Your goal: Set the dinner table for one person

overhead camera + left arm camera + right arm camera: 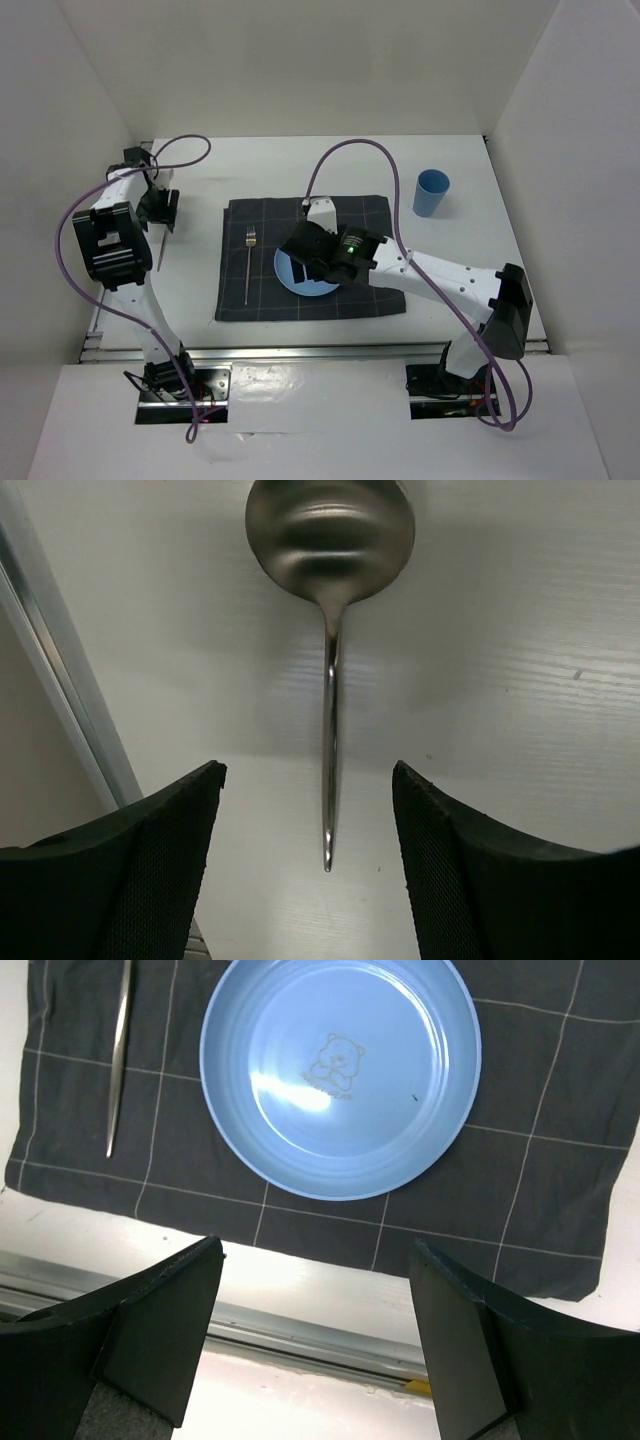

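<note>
The white tabletop (280, 165) spans the whole workspace. By its left edge the left end effector (308, 770) straddles a spoon (330, 540), spread. The right end effector (315, 1250), also spread, hangs over the blue plate (340, 1075).

We are in a robotics lab cell: plain white panels (300, 60) box in the white desk (270, 165) beyond and beside the fingers (150, 880), and a silver rail (320, 350) edges it behind them (purple cables (399, 200) loop off both arms (440, 275)).
</note>
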Robot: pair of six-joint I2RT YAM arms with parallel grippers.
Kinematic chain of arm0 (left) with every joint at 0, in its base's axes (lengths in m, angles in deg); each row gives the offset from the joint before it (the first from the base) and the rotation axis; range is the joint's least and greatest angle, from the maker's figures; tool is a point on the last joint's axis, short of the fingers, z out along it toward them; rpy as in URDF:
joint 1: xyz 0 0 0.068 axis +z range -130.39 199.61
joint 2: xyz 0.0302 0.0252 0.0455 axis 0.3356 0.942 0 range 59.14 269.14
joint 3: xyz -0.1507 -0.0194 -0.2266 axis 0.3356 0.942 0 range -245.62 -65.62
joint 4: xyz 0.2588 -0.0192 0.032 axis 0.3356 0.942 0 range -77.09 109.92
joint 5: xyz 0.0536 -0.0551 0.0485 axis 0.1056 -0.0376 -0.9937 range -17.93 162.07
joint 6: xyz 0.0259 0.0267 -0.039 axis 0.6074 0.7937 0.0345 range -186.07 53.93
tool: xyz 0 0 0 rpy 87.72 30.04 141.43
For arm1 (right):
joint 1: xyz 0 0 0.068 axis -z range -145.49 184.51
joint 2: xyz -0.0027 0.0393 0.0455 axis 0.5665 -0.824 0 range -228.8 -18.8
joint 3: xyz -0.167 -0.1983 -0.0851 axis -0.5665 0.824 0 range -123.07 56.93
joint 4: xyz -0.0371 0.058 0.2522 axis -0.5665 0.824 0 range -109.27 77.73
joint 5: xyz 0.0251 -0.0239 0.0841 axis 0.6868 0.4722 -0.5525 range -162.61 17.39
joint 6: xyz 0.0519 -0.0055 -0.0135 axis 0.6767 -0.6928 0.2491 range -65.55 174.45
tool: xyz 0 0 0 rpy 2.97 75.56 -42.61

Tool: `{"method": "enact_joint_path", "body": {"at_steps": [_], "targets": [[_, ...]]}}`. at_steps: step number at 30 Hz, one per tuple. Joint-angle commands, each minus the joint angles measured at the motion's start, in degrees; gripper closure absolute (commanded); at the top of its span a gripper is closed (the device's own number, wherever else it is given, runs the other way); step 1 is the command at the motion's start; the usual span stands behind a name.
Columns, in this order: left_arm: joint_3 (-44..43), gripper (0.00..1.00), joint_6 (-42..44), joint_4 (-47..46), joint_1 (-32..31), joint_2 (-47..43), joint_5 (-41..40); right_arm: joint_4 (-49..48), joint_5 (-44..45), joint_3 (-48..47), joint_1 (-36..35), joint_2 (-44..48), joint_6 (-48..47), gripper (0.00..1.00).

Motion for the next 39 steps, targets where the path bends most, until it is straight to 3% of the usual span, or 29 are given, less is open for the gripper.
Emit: {"method": "enact_joint_path", "body": {"at_steps": [1, 8, 12, 15, 16, 19, 25, 29, 39], "targets": [[-2.70, 0.25, 2.92, 2.33, 0.30, 0.76, 6.28, -3.18, -0.64, -2.50, 0.29, 0.46, -0.77, 0.18], [-4.45, 0.27, 0.56, 2.42, 0.82, 7.79, 4.79, -2.13, -0.64, -3.81, 0.29, 0.46, -0.77, 0.18], [-5.60, 0.35, -0.68, 4.53, 1.53, 10.26, 5.57, -1.51, 0.59, -5.83, 0.29, -0.07, -1.30, 0.18], [-6.31, 0.56, -0.68, 7.51, 2.06, 11.66, 8.56, -2.12, 1.21, -5.84, 0.29, -0.77, -2.70, 0.18], [-7.00, 0.74, -0.68, 8.82, 2.06, 12.19, 9.70, -2.13, 1.21, -6.36, 0.29, -0.77, -3.23, 0.18], [-7.01, 1.00, -1.20, 8.84, 2.58, 12.81, 11.46, -2.83, 1.74, -6.36, 0.29, -1.30, -3.84, 0.18], [-6.48, 1.00, -3.66, 10.24, 5.48, 12.20, 21.73, -3.97, 1.74, -4.97, 0.29, -0.77, -4.46, 0.18], [-7.53, 1.00, -6.82, 12.35, 9.86, 9.75, 34.64, -5.03, 0.16, -2.24, 0.29, -0.77, -3.94, 0.18], [-4.29, 1.00, -8.59, 7.01, 11.72, 0.17, 39.68, -14.58, -3.18, 3.56, 0.29, 2.30, -4.11, 0.18]]}}
